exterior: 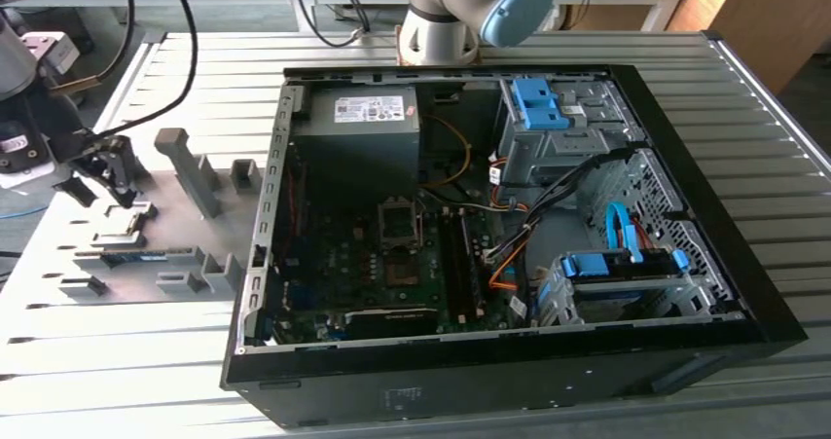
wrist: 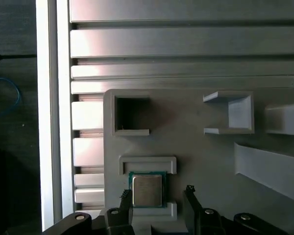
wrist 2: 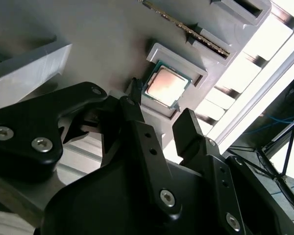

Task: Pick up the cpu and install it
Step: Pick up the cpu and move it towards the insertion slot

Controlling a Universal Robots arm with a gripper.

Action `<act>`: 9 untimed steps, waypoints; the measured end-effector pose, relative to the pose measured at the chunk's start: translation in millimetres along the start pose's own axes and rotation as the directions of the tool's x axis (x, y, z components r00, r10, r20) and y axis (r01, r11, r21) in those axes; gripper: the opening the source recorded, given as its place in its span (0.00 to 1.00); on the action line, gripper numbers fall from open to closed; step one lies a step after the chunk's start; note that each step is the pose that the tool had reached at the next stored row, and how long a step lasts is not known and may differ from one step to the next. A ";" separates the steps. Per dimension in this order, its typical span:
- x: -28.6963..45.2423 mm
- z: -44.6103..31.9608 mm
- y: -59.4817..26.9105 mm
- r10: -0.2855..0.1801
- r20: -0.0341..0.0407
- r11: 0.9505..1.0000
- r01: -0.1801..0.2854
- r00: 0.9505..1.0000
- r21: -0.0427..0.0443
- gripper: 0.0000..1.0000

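1. At the exterior view's left I have the jaws low over a grey fixture plate (exterior: pixel 195 239) that lies on the slatted bench (exterior: pixel 130 361).
2. In the first wrist view the cpu (wrist: pixel 147 190) lies flat in a shallow pocket (wrist: pixel 147 164) of that plate, its pale metal top facing up.
3. The jaws are spread, one on either side of the chip. One fingertip (wrist: pixel 125 197) is just beside its edge and the other stands a little off the opposite edge. I cannot tell whether the nearer one touches.
4. Toward the exterior view's right, well apart from the cpu, the open computer case (exterior: pixel 520 385) rests on the bench. It holds a grey power supply (exterior: pixel 357 137) and the socket (exterior: pixel 399 220) on the board.
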State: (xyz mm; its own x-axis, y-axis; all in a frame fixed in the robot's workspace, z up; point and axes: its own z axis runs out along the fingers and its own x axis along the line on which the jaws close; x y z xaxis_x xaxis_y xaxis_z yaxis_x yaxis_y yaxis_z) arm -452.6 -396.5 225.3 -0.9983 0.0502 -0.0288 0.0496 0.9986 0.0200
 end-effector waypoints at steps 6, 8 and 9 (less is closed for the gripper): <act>1.9 5.4 -0.6 -0.043 -0.001 0.999 0.043 0.999 -0.002 0.53; 2.0 8.0 -0.7 -0.054 -0.001 0.999 0.054 0.999 -0.002 0.53; 2.2 9.9 -0.8 -0.055 -0.001 0.999 0.055 0.999 -0.002 0.53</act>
State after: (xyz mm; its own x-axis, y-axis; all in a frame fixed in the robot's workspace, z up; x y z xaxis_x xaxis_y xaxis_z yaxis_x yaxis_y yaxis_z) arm -454.6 -397.0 215.4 -0.9996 -0.0043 -0.0289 -0.0049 0.9998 0.0205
